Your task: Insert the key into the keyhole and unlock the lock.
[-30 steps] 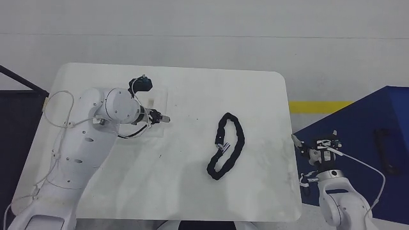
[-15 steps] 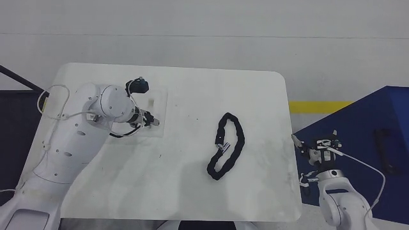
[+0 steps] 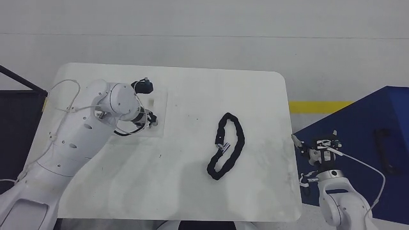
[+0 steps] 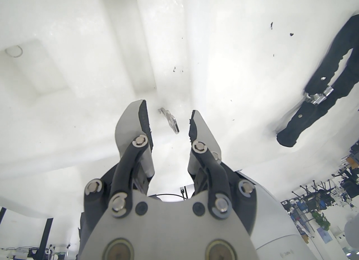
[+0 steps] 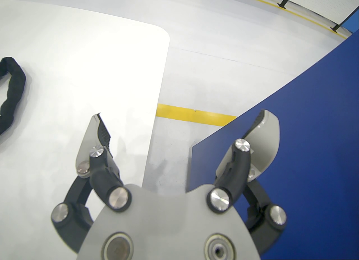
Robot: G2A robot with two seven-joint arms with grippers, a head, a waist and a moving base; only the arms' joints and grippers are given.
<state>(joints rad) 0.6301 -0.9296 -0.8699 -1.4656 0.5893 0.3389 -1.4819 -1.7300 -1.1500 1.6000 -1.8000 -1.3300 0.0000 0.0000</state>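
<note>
Left wrist view: left claw (image 4: pixel 168 110), jaws apart, is closing; key (image 4: pixel 171 122) now stands between its tips in the tray. Grasp looks ready.

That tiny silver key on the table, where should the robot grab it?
Probably by its wider head, coming down from above: the key stands head up, and the part-open left gripper is still above it, so pinching the head leaves the thin blade free.

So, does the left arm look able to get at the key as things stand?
Probably yes: the left gripper has its jaws open, and its wrist view shows the key right between them, standing bare in the tray with nothing over it.
</note>
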